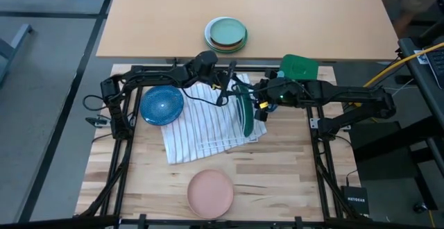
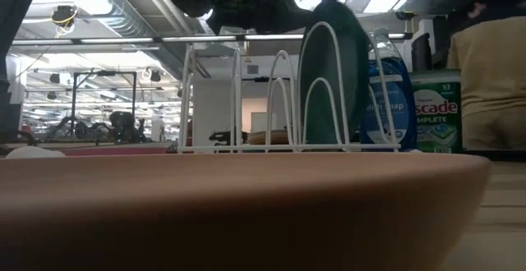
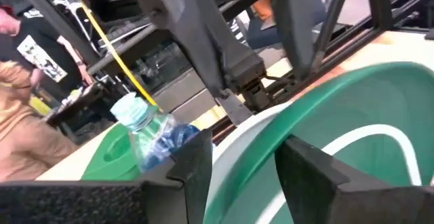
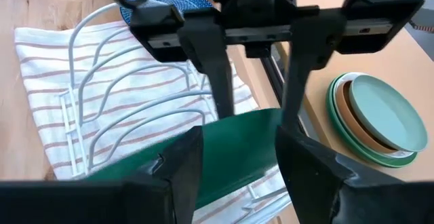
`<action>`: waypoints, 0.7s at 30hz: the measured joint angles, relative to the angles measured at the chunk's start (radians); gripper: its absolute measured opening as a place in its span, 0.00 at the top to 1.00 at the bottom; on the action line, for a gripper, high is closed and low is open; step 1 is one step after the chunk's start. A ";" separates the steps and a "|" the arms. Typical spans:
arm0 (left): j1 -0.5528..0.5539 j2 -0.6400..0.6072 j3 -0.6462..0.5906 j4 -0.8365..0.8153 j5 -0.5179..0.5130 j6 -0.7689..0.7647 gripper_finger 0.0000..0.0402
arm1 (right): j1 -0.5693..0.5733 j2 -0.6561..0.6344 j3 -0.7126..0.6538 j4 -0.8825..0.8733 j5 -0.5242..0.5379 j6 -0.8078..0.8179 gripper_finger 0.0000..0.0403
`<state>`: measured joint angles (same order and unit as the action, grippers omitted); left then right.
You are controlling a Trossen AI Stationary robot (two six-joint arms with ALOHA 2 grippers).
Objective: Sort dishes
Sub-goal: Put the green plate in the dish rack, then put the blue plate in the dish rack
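The dark green plate [image 1: 244, 111] stands on edge in the white wire rack [image 2: 246, 98], between two wire loops [image 2: 329, 82]. My left gripper [image 1: 232, 85] is open at the plate's far upper rim, coming from the table's left [image 4: 258, 108]. My right gripper [image 1: 257, 100] is open close to the plate's right face [image 4: 237, 176]. The blue bowl [image 1: 161, 105] sits left of the rack. The salmon-pink plate [image 1: 210, 193] lies near the front edge. The magenta plate is out of view. My left gripper's fingertips [image 4: 224, 112] stand apart at the plate's upper rim [image 4: 251, 119], across its thickness; I cannot tell whether they touch it. My right gripper's fingers [image 4: 180, 166] stand apart in front of the plate's face [image 4: 234, 149]; I cannot tell whether they touch it.
The rack stands on a striped towel [image 1: 201, 135]. A blue soap bottle [image 2: 386, 90] and a green detergent box [image 1: 300, 66] stand behind the rack at the right. Stacked mint-green plates [image 1: 226, 35] sit on the far table. A person [image 2: 493, 74] stands beyond.
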<state>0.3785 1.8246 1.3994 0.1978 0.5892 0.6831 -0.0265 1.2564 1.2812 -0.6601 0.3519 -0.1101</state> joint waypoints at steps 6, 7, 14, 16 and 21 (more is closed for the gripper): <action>-0.030 -0.008 0.000 -0.070 -0.002 0.027 0.64 | 0.000 0.000 0.000 0.000 0.002 0.000 0.54; -0.034 -0.008 0.000 -0.075 -0.001 0.039 0.64 | 0.000 0.000 0.000 0.000 0.002 0.000 0.54; -0.039 -0.028 0.000 -0.112 -0.002 0.020 0.64 | 0.000 0.000 0.000 -0.014 -0.001 0.002 0.54; -0.038 -0.046 0.000 -0.144 -0.003 0.011 0.64 | 0.000 0.000 0.000 -0.026 -0.004 0.012 0.54; -0.040 -0.118 0.000 -0.258 -0.015 0.009 0.64 | 0.000 0.000 0.000 -0.031 -0.005 0.026 0.54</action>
<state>0.3389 1.7063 1.3994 -0.0606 0.5743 0.6922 -0.0261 1.2564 1.2812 -0.6914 0.3473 -0.0837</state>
